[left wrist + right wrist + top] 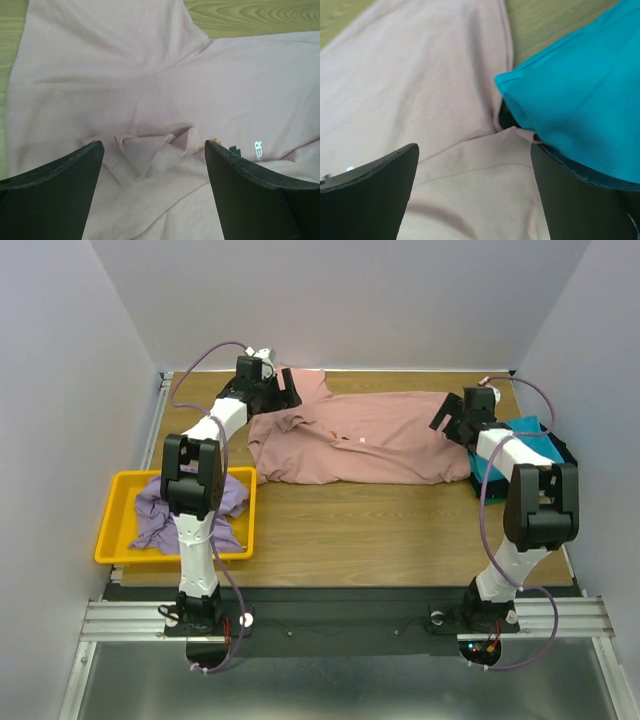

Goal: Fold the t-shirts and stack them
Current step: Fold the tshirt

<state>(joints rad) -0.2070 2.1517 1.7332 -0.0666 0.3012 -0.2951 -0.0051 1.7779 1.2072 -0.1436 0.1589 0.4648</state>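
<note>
From above, my left gripper (283,392) is stretched to the far left of the table (400,530), over the collar and sleeve end of the pink t-shirt (370,440). The shirt lies spread flat and runs from that hand across to my right gripper (452,420), which sits over its hem end. Just outside my right hand is the folded teal t-shirt (528,445), with a black t-shirt (566,452) showing under it. Back beside my left arm's base, well apart from either hand, a crumpled lavender t-shirt (150,510) lies in the yellow bin (113,490).

Through my left wrist camera, that hand is spread wide with nothing held. The pink t-shirt (125,75) fills the space below and ahead of it. A small rucked fold of cloth (150,150) lies right between my fingertips. The chest print (245,147) peeks out just beyond my right finger (260,190). I can't tell whether my tips touch the cloth.

Through my right wrist camera, that hand is also spread apart and holds nothing. The pink t-shirt (410,75) lies under and ahead of it, a seam crossing between my fingers. The teal t-shirt (580,100) sits against my right finger (580,210), its corner overlapping the pink hem, with a dark edge beneath it.
</note>
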